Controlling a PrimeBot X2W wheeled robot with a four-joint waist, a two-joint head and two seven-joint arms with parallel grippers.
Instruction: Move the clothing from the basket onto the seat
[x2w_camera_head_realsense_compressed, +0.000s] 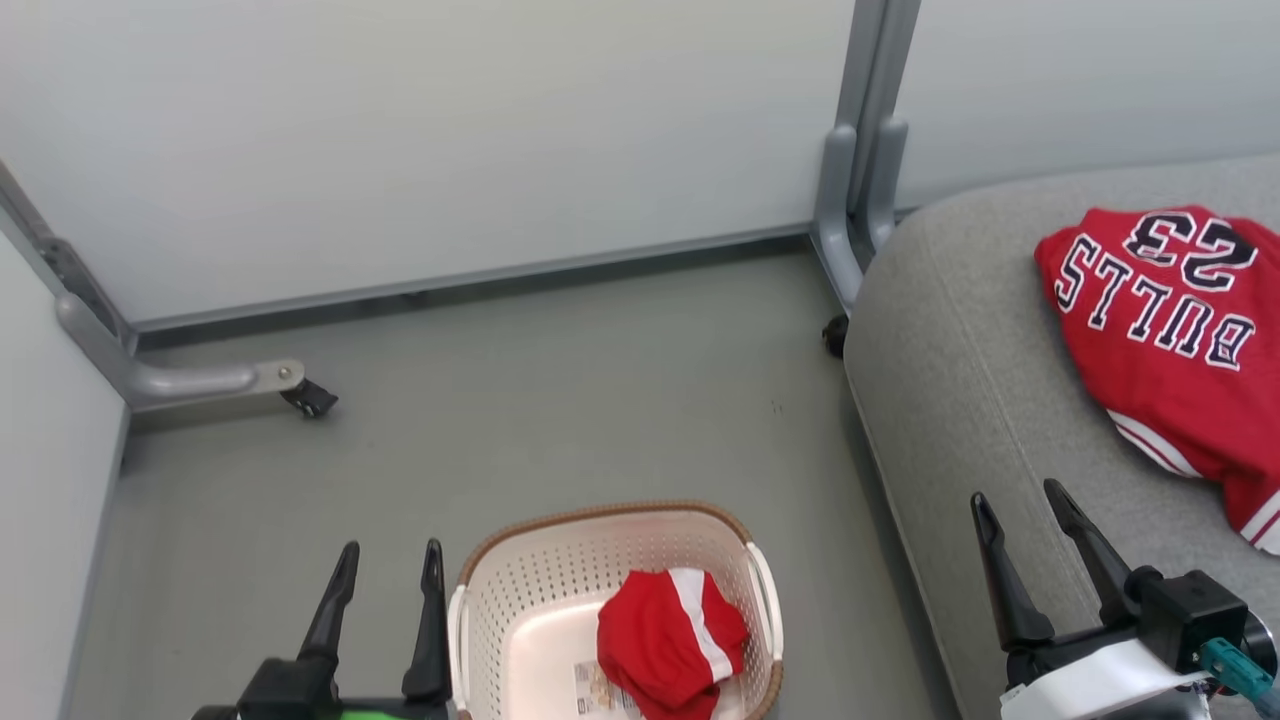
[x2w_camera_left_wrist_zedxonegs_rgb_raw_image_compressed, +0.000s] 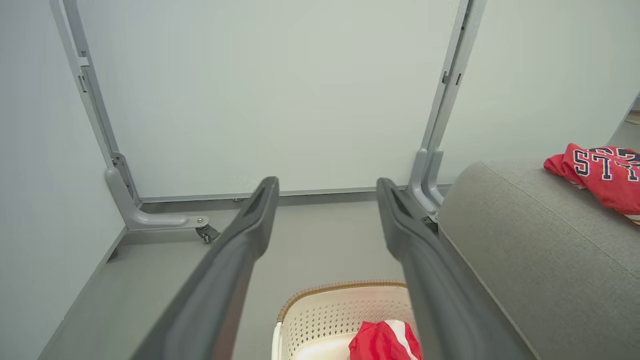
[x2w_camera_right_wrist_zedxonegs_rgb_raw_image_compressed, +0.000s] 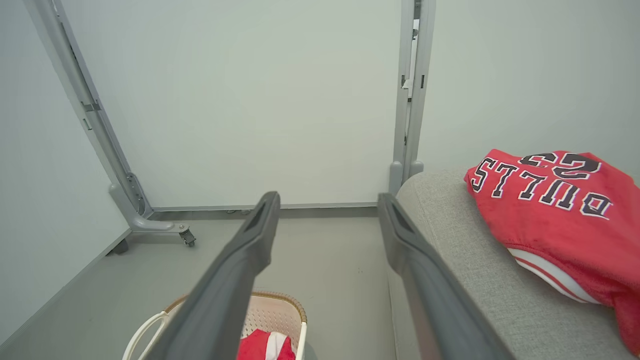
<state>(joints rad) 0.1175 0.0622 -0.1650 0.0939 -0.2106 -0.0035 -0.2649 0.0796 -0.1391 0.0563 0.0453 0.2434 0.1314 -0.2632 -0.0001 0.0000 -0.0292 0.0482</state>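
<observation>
Red jersey (x2w_camera_head_realsense_compressed: 1170, 370) on grey fabric seat (x2w_camera_head_realsense_compressed: 950, 420) — shorts (x2w_camera_head_realsense_compressed: 660, 640) in perforated basket (x2w_camera_head_realsense_compressed: 520, 590); left fingers (x2w_camera_head_realsense_compressed: 335, 600), right fingers (x2w_camera_head_realsense_compressed: 1005, 580) spread, empty.

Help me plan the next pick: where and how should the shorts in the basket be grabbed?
Pinch the bunched red hump of the shorts beside the white stripe, coming straight down: the basket walls block any sideways approach. The open left claw looks nearest.

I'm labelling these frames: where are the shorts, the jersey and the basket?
shorts (x2w_camera_head_realsense_compressed: 650, 640), head view, red fabric beside white stripe.
jersey (x2w_camera_head_realsense_compressed: 1180, 400), head view, red cloth below the lettering.
basket (x2w_camera_head_realsense_compressed: 600, 511), head view, brown far rim.
</observation>
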